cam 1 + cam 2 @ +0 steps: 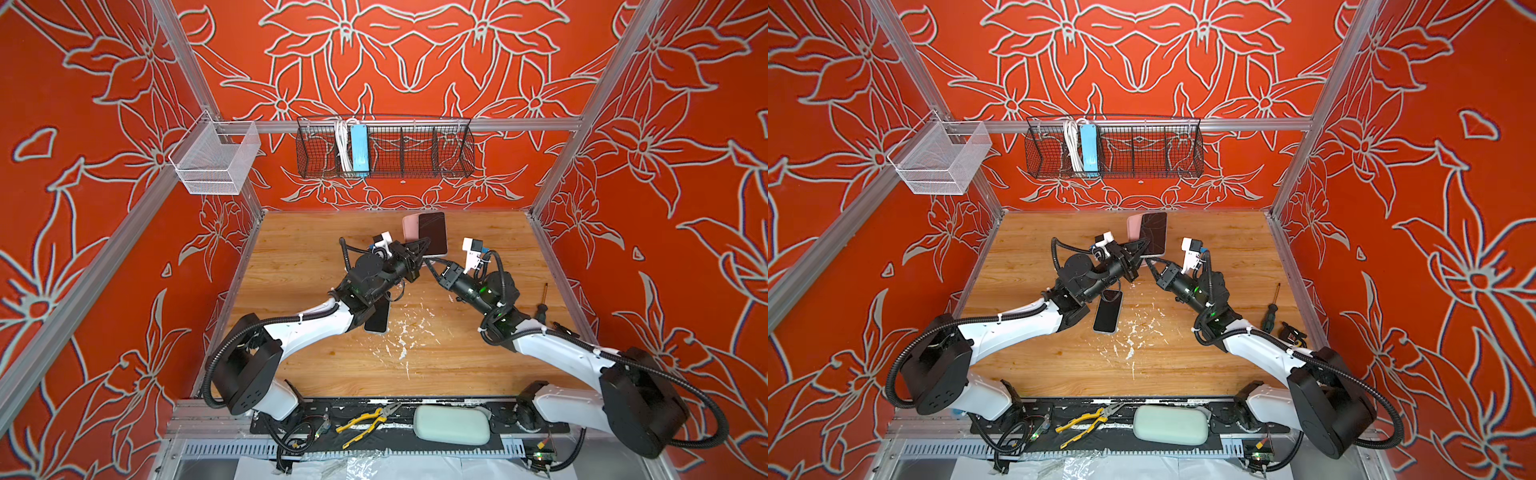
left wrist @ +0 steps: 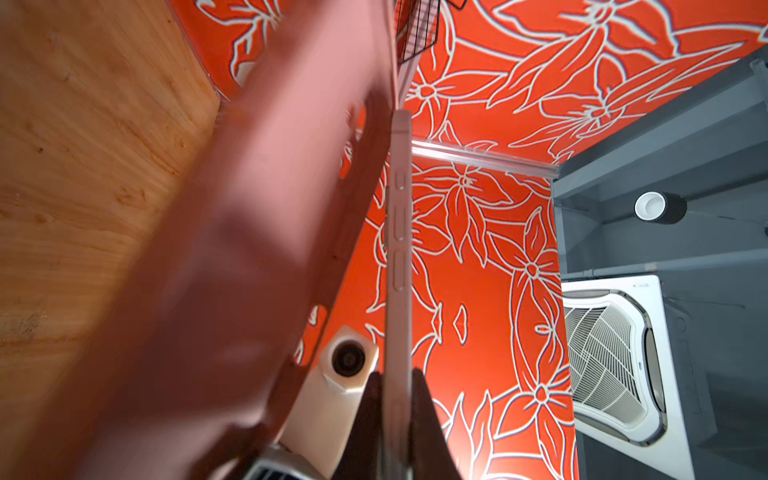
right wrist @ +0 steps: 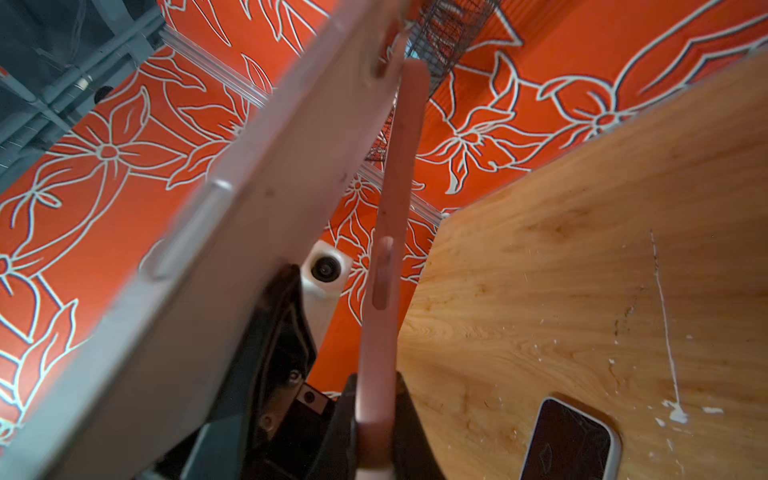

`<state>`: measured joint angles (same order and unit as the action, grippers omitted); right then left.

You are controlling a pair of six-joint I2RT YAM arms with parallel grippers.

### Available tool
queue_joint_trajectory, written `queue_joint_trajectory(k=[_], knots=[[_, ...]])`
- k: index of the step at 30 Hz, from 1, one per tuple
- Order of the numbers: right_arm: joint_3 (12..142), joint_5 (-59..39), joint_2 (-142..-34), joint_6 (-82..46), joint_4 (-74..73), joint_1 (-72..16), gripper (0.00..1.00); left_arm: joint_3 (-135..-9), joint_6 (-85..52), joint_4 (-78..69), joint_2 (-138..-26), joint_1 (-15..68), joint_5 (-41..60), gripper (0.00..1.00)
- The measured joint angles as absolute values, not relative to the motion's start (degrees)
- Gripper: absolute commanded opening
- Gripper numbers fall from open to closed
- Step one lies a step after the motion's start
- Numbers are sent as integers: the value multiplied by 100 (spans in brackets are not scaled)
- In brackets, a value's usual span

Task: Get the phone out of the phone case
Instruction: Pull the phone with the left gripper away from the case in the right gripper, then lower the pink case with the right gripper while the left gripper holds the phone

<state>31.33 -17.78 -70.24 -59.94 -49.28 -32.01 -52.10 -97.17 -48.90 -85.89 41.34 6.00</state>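
Left gripper (image 2: 397, 397) is clamping the phone (image 2: 398, 249), right gripper (image 3: 376, 401) the case (image 3: 397, 166), near the tabletop's (image 1: 457, 353) far edge; any snag is risking a drop.

Phone (image 1: 433, 232) in left end effector (image 1: 420, 248): glossy glass face, matt metal edge. Case (image 1: 409, 228): matt pink plastic. Worktop (image 1: 457, 365): grained wood.

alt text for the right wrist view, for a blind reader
The right end effector pinches the edge of a pink phone case, with a blurred silver phone close beside it. Behind lies the wooden table, where a second phone rests flat.
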Motion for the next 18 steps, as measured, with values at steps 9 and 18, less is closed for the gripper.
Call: queue_joint_trajectory(k=[9,18], knots=[[3133,-1675,-7019,-5837,-4565,-3223,9,-5212,-9603,-4897,-8554,4198,781,0],[3133,-1627,-7022,-5758,-4547,-3223,9,-5107,-9428,-4895,-8187,4198,766,0]])
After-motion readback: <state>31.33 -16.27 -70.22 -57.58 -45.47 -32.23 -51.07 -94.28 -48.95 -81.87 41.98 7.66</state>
